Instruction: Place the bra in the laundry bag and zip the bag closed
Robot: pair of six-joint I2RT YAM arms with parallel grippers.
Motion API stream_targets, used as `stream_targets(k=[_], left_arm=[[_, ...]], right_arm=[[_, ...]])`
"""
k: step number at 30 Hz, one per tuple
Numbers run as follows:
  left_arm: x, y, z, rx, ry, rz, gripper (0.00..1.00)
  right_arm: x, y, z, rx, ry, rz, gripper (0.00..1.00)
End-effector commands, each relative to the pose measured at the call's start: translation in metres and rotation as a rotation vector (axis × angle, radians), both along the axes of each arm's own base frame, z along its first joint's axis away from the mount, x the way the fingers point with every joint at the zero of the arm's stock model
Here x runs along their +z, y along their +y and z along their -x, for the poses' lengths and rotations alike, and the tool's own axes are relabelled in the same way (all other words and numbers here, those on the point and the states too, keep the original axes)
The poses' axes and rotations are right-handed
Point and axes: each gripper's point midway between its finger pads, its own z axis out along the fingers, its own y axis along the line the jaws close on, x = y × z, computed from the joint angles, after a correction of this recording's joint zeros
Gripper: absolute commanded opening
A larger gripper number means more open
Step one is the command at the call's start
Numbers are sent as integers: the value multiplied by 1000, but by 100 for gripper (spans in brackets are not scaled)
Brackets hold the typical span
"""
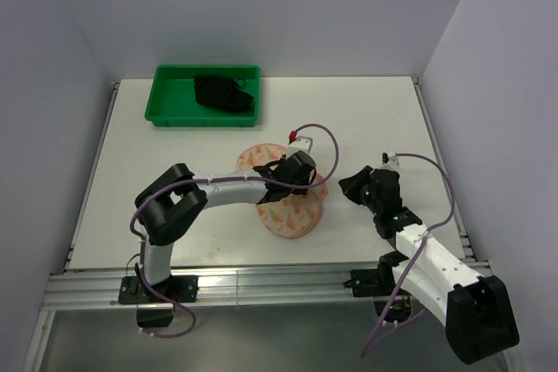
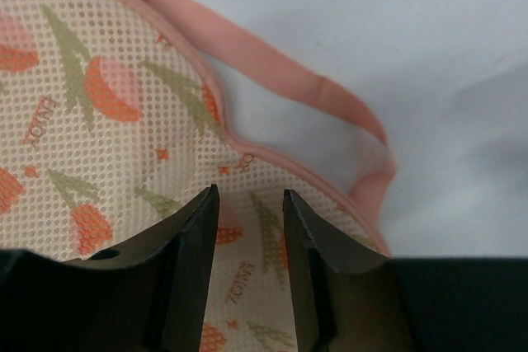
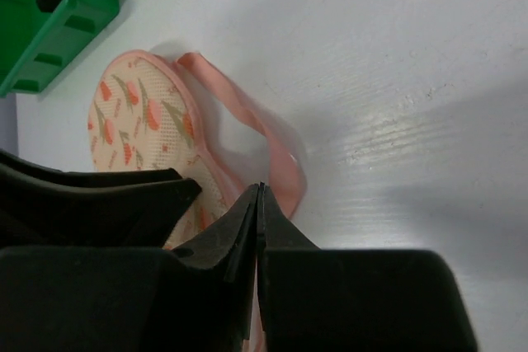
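Nearest the lens, the left gripper [image 2: 250,195] is hanging over the laundry bag [image 2: 99,105] with its jaws standing apart, a clear gap between them, pinching nothing. Whether the tips are touching the mesh is hard to tell. The bag is lying mid-table [image 1: 174,145], its pink loop [image 2: 289,72] curling off one edge. The right gripper [image 3: 260,191] is sitting just right of the bag, jaws pressed together — seemingly on nothing. The bra [image 1: 224,93] is lying bunched in the green tray [image 1: 157,98] at the far left — well apart from the bag.
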Motion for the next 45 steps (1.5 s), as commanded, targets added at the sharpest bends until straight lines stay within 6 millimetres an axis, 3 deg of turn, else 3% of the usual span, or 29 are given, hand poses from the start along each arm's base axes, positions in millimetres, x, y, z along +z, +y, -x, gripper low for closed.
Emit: stream_targets(k=[1,3,7,12,15,18,21,23,25,27,28,30,31,33,35,37,39,40,41,42,43,44,45], left_arm=[[2,0,-9,25,-28,-43,43],[1,-1,-9,23,-28,-50,44],[-5,-2,-11,29,-33,-68,47],[-16,3,-9,32,-25,-87,28],[-16,8,-8,34,-36,-83,4],[-13,11,-7,33,-51,-74,0],[-2,12,-4,22,-68,-29,0],[16,5,0,-8,-82,44,0],[22,-1,6,-34,-73,91,0],[23,0,10,-43,-61,112,0],[35,-4,10,-47,-80,160,0],[39,1,13,-44,-87,172,0],[48,3,14,-45,-100,190,0],[54,7,17,-40,-115,220,0],[72,11,16,-27,-138,274,0],[80,21,20,-11,-143,304,0],[79,34,23,11,-151,306,0],[92,40,23,28,-168,335,0],[88,49,26,41,-165,331,0],[103,58,24,65,-192,360,0],[105,64,25,83,-196,371,0],[100,75,27,104,-193,362,0],[111,85,28,123,-210,386,0]], right_arm=[[20,5,-3,57,-64,-40,9],[25,6,-3,65,-83,-40,19],[31,7,-1,84,-110,-39,26],[28,10,-1,103,-101,-32,30],[21,11,-4,106,-79,-28,38],[15,13,-10,107,-56,-25,47],[8,17,-16,119,-28,-26,55],[4,17,-21,117,-10,-17,58],[6,18,-25,118,-12,-18,58],[10,18,-26,110,-27,-30,50],[12,18,-26,109,-35,-31,49],[14,17,-27,103,-41,-27,50],[16,17,-29,104,-41,-25,52],[3,21,-30,127,7,-20,62],[-7,27,-34,153,47,-19,71],[-9,33,-38,170,48,-34,75],[-22,39,-38,194,98,-38,76],[-20,50,-37,236,103,-59,76],[-28,56,-34,261,131,-67,74],[-30,63,-33,282,138,-76,72],[-30,73,-30,305,140,-83,69],[-36,76,-27,308,157,-81,54],[-37,78,-26,309,156,-87,43]])
